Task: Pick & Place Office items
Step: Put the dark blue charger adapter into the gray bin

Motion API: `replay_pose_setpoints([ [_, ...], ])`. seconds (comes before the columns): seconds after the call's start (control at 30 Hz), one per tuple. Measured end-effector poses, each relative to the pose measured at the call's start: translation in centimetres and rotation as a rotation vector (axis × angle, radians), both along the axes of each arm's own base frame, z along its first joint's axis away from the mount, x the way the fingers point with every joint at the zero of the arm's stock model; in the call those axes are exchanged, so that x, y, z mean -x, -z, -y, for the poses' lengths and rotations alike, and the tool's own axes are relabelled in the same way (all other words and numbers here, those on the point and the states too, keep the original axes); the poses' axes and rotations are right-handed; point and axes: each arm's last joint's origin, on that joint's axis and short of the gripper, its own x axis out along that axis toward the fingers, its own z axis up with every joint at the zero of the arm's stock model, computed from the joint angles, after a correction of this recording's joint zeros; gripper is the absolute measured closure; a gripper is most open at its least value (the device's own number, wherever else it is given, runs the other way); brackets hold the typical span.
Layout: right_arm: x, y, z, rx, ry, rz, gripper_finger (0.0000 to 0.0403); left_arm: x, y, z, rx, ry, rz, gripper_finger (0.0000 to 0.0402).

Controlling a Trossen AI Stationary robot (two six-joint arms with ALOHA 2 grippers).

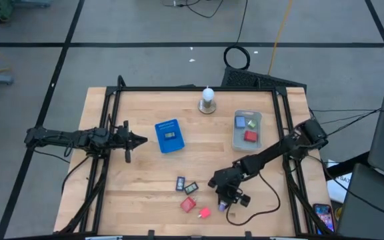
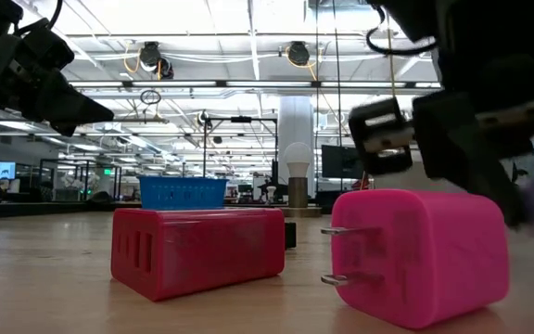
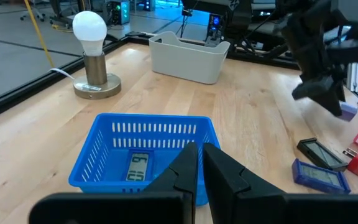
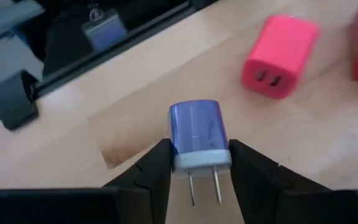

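between the right claw point(image 4: 194, 163) fingers, a purple charger point(image 4: 196, 134)

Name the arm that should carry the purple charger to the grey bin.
Right. The right gripper already grips the purple charger, and the grey bin lies on its side of the table. The left gripper waits beside the blue basket.

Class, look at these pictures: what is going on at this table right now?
A two-armed robot is sorting small office items on a wooden table. The right gripper, near the table's front edge, is shut on a purple plug adapter. A pink adapter and a red block lie close by. A grey bin already holds a few pieces. The left gripper waits, shut and empty, beside a blue basket. A white bulb stands at the far edge.
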Motion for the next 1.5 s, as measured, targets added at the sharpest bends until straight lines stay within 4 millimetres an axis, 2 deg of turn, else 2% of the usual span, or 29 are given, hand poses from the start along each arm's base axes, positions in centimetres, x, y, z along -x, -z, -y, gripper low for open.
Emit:
replay_pose_setpoints([
  [0.17, 0.9, -2.8, 1.4, 0.033, 0.073, 0.05, 0.0275, 0.0, 0.0, 0.0, -0.01, 0.002, -0.001, 0.0378],
  [0.3, 2.8, -6.1, 3.3, -0.012, 0.14, 0.146, 0.0275, 0.0, 0.0, 0.0, -0.023, 0.003, -0.003, 0.0378],
  [0.43, 6.0, -9.3, 5.6, -0.029, 0.298, 0.312, 0.0275, 0.0, 0.0, 0.0, -0.023, 0.003, -0.003, 0.0378],
  [0.6, 10.8, -12.5, 9.1, 0.002, 0.616, 0.528, 0.0275, 0.0, 0.0, 0.0, -0.02, 0.002, -0.002, 0.0378],
  [0.7, 14.0, -12.8, 10.6, 0.014, 0.726, 0.602, 0.0275, 0.0, 0.0, 0.0, -0.015, 0.002, -0.002, 0.0378],
  [0.8, 16.7, -12.3, 11.5, -0.011, 0.771, 0.669, 0.0275, 0.0, 0.0, 0.0, -0.015, 0.002, -0.002, 0.0378],
  [1.0, 20.2, -11.1, 13.0, -0.029, 0.978, 0.786, 0.0275, 0.0, 0.0, 0.0, -0.02, 0.002, -0.002, 0.0378],
  [1.1, 20.9, -10.8, 13.7, 0.071, 1.129, 0.768, 0.0275, 0.0, 0.0, 0.0, -0.019, 0.001, -0.002, 0.0378],
  [1.2, 20.8, -10.8, 14.2, 0.185, 1.262, 0.691, 0.0275, 0.0, 0.0, 0.0, -0.015, 0.0, 0.001, 0.0378],
  [1.37, 18.8, -10.7, 14.9, 0.308, 1.44, 0.465, 0.0275, 0.0, 0.0, 0.0, -0.017, 0.0, 0.002, 0.0378],
  [1.5, 17.0, -9.1, 16.2, 0.459, 1.52, 0.219, 0.0275, 0.0, 0.0, 0.0, -0.016, 0.0, 0.002, 0.0378],
])
